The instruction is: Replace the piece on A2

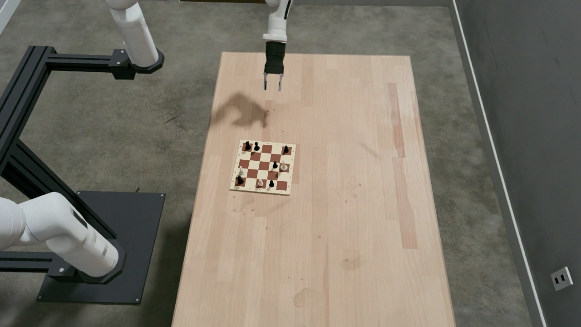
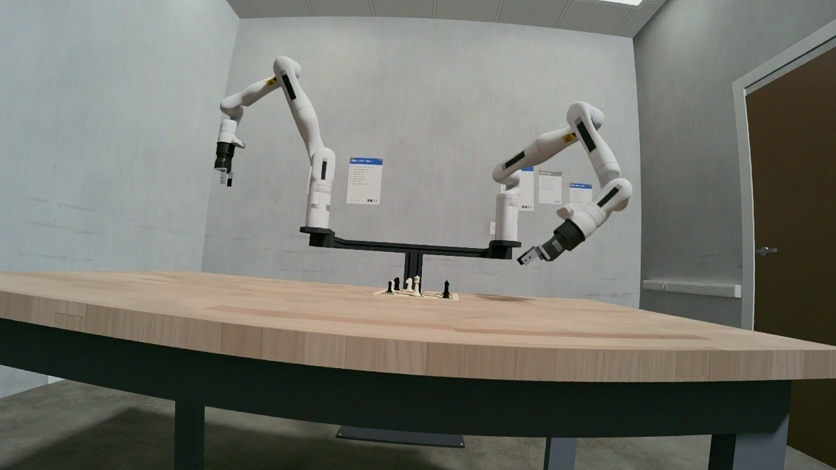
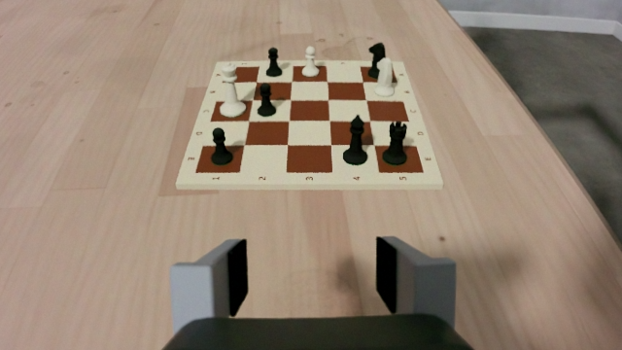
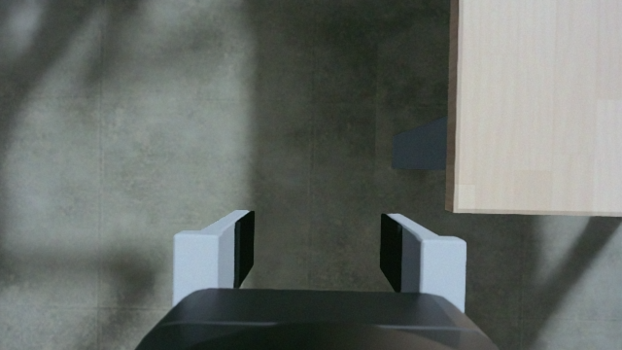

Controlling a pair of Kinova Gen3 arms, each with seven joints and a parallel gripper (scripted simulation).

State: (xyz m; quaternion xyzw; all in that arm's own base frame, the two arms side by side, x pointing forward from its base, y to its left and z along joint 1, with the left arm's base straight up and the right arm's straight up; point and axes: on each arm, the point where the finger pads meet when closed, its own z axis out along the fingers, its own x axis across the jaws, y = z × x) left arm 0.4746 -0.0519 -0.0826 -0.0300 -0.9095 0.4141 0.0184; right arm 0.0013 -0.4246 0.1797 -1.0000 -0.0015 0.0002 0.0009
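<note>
The board (image 1: 281, 185) (image 3: 309, 186) lies on the table. The A2 piece, a black pawn (image 1: 271, 183) (image 3: 274, 64), stands upright. The B5 piece, a white knight (image 1: 240, 170) (image 3: 385, 80), stands upright, close in front of the A5 black knight (image 1: 240, 180) (image 3: 376, 60) in the left wrist view. My left gripper (image 1: 272, 89) (image 2: 522, 260) (image 3: 311, 265) is open and empty, raised above the table beyond the board's E edge. My right gripper (image 2: 225, 179) (image 4: 317, 239) is open and empty, high over the floor outside the table edge.
A white pawn (image 1: 260, 182) (image 3: 310, 63) stands on A3, beside A2. A tall white piece (image 3: 231, 94) is on C1, black pawns on C2 (image 3: 265, 102) and E1 (image 3: 221, 151). A black bishop (image 3: 356, 146) is on E4, a black rook (image 3: 396, 146) on E5.
</note>
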